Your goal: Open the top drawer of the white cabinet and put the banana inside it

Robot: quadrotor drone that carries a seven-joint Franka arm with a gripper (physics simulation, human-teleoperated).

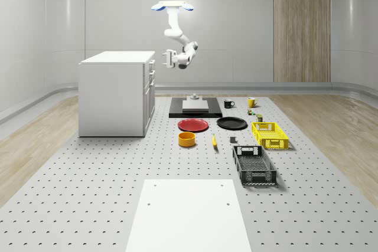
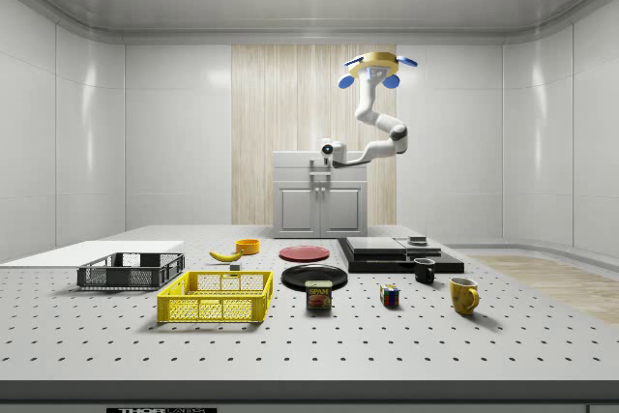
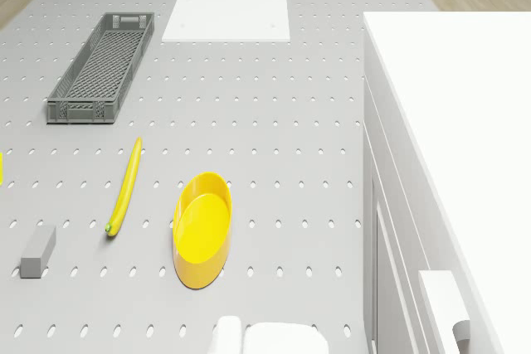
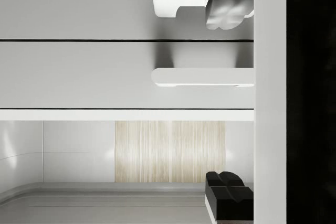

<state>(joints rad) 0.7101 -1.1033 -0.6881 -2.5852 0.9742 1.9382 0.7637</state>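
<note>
The white cabinet [image 1: 115, 92] stands on the whole-scene view's left, and its drawers face right. My drone [image 1: 172, 6] hovers high in front of that face. The arm reaches down and holds the gripper [image 1: 164, 58] level with the top drawer, a short way off it. In the wrist view the top drawer's handle [image 4: 202, 77] lies between the two spread fingertips [image 4: 229, 9], so the gripper [image 4: 229, 100] is open and holds nothing. The banana [image 1: 214, 141] lies on the table beside a yellow bowl [image 1: 186, 139]. The drone view also shows the banana [image 3: 126, 188].
A black platform [image 1: 195, 109] lies under the drone. A red plate [image 1: 194, 125] and a black plate [image 1: 231, 123] lie behind the banana, and a yellow crate [image 1: 270, 135] and a dark crate [image 1: 254, 164] lie to the banana's right and front. A white slab [image 1: 189, 216] covers the table's front.
</note>
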